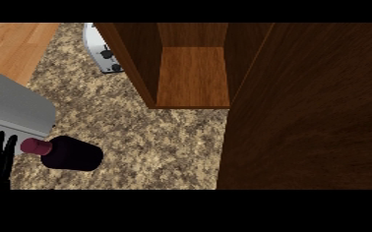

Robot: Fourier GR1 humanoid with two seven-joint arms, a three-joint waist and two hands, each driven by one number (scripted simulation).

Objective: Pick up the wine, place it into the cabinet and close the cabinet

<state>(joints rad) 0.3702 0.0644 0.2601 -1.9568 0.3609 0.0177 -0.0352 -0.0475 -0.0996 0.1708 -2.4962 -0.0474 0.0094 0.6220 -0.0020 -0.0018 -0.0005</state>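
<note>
the left hand (10, 158) shows only as black fingers at the left edge, straight and upright, closed on nothing, just beside the maroon cap of the dark glass wine bottle (71, 154). whether they touch the cap i can't tell. the bottle sits on the speckled brown stone counter (160, 142), well apart from the open brown wooden cabinet (193, 76), whose dark wooden door (305, 113) stands swung out on the right. a silver toaster with black knobs (102, 49) sits beside the cabinet's left wall.

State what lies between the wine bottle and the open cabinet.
In the head view, only bare granite counter separates the wine bottle from the cabinet.
</note>
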